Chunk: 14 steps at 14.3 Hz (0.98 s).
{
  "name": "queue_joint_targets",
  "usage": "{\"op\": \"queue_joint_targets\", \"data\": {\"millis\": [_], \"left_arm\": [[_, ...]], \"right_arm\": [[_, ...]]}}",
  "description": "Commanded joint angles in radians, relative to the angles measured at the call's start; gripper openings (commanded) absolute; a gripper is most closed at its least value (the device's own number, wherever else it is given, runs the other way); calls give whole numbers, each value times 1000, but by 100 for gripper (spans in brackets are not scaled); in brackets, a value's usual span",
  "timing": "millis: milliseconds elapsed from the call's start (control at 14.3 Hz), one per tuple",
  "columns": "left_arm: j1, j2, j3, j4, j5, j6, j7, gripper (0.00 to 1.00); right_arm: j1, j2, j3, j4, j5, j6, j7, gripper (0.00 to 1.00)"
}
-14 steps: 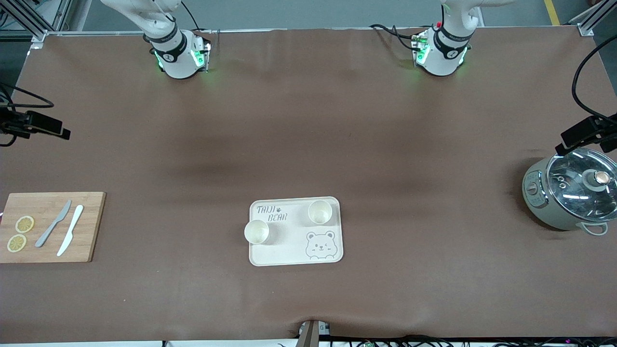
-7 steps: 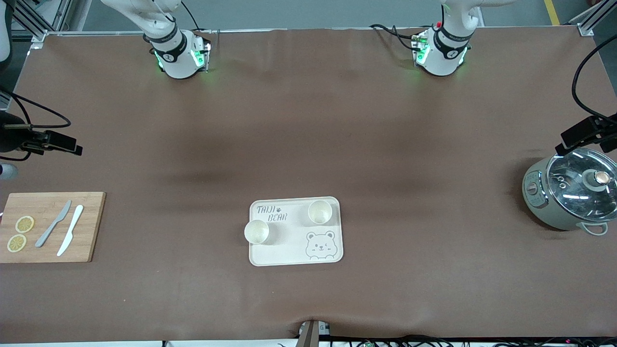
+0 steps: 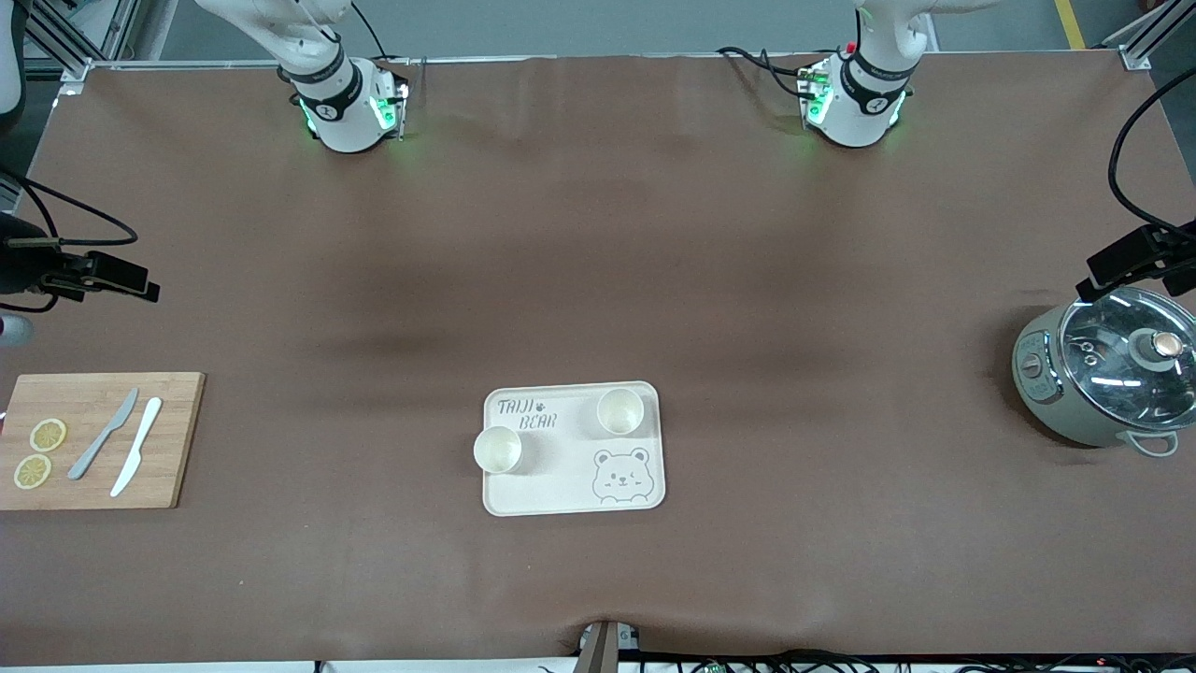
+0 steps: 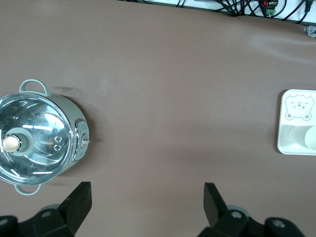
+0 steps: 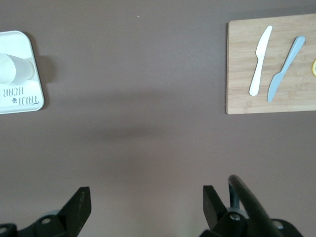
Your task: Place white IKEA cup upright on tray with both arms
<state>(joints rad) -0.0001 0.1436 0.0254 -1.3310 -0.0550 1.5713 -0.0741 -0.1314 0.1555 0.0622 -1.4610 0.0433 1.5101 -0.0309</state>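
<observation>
Brown table: two cups upright on tray.
Left gripper and right gripper both spread wide, holding nothing.

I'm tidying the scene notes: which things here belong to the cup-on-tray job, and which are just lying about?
Part of the job:
- tray
- two white cups: one upright on the tray, one at its edge toward the right arm's end
- left gripper and right gripper, fingers open, raised at the table's ends

Lying about:
- cutting board with two knives and lemon slices
- lidded pot
</observation>
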Motion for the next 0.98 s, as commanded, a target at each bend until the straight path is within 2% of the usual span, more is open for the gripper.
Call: {"op": "queue_joint_targets", "data": {"millis": [0, 771, 911], "left_arm": [[-6, 4, -4, 18, 20, -14, -3, 100], [-12, 4, -7, 18, 18, -14, -3, 100], [-12, 4, -9, 18, 18, -14, -3, 100]], "right_arm": [[-2, -19, 4, -1, -16, 2, -12, 100], [13, -13, -7, -2, -19, 10, -29, 100], [57, -13, -56, -2, -17, 12, -29, 100]]}}
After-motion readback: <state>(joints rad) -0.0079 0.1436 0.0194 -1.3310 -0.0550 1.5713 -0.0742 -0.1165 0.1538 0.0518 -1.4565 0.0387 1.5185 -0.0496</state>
